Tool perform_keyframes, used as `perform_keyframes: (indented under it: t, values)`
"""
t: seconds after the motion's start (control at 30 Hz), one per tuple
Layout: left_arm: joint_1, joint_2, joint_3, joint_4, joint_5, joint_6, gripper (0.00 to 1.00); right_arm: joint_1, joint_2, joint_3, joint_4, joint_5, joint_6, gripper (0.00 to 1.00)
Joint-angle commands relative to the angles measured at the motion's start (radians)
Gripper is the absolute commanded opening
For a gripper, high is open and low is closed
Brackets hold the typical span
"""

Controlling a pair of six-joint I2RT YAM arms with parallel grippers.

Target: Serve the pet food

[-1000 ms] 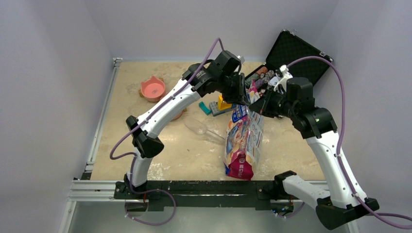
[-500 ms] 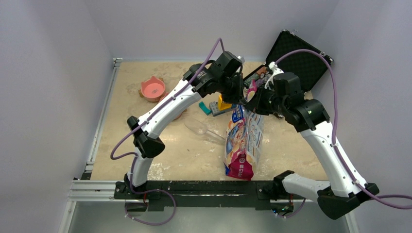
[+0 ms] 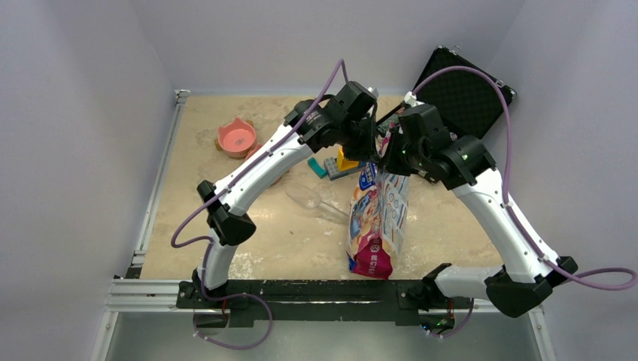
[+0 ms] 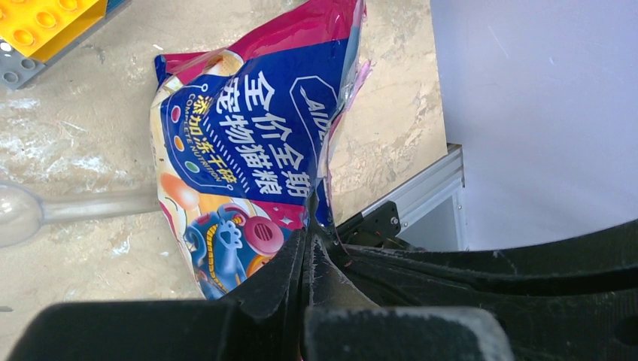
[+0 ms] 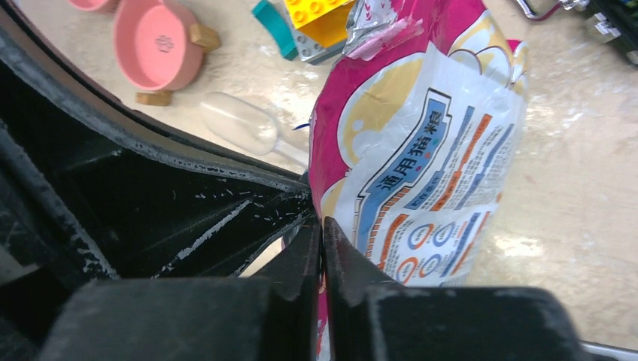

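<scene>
The pet food itself is hidden inside its glossy pink-and-blue bag (image 3: 376, 218), which stands upright at mid-table. My left gripper (image 3: 373, 147) is shut on the bag's top edge from the left; in the left wrist view the bag (image 4: 248, 143) hangs below the pinched gripper (image 4: 308, 239). From the right, my right gripper (image 3: 388, 154) is shut on the same top edge. In the right wrist view a pink strip of the bag (image 5: 429, 165) runs between the closed gripper (image 5: 322, 226). The two grippers sit almost touching each other.
A pink cat-eared bowl (image 3: 236, 137) stands at the far left. A clear plastic scoop (image 3: 308, 197) lies left of the bag. Toy bricks (image 3: 340, 162) lie behind it. An open black case (image 3: 460, 84) stands at the back right.
My right gripper has turned a little, still shut at the bag's top. The left gripper has closed on the same edge. The bag has stayed upright.
</scene>
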Motion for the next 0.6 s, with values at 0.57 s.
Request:
perform_keyframes:
  t: [0.57]
  values:
    - [0.012,-0.145,0.032,-0.023,-0.246,0.333,0.00,-0.015,-0.150,-0.017,-0.127,0.417,-0.157,0.00]
